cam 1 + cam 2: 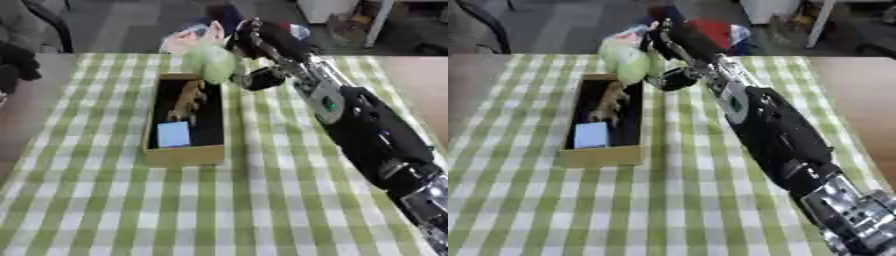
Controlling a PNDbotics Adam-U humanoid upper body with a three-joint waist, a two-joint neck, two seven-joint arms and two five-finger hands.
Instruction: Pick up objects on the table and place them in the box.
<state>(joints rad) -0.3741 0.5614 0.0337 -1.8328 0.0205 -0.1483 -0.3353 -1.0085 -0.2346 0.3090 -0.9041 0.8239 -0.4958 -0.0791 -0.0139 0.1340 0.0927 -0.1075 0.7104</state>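
Fingers of the right hand (249, 42) curl around a pale green object (213, 62) just above the box's (185, 155) far end; released there, it could catch the rim and tumble outside.

The right hand (249, 37) is black, on a black arm with silver joints and a small green spot on its casing. Against its fingers sits a pale green, soft-looking object (213, 62). Just below the hand, the box (184, 154) is tan outside and dark inside; it holds a brownish-tan figure (186, 101) and, farther from the hand, a light blue square (173, 134). Under it all lies a green-and-white checked tablecloth (131, 210). Beyond the hand, something pale pink (184, 40) shows.
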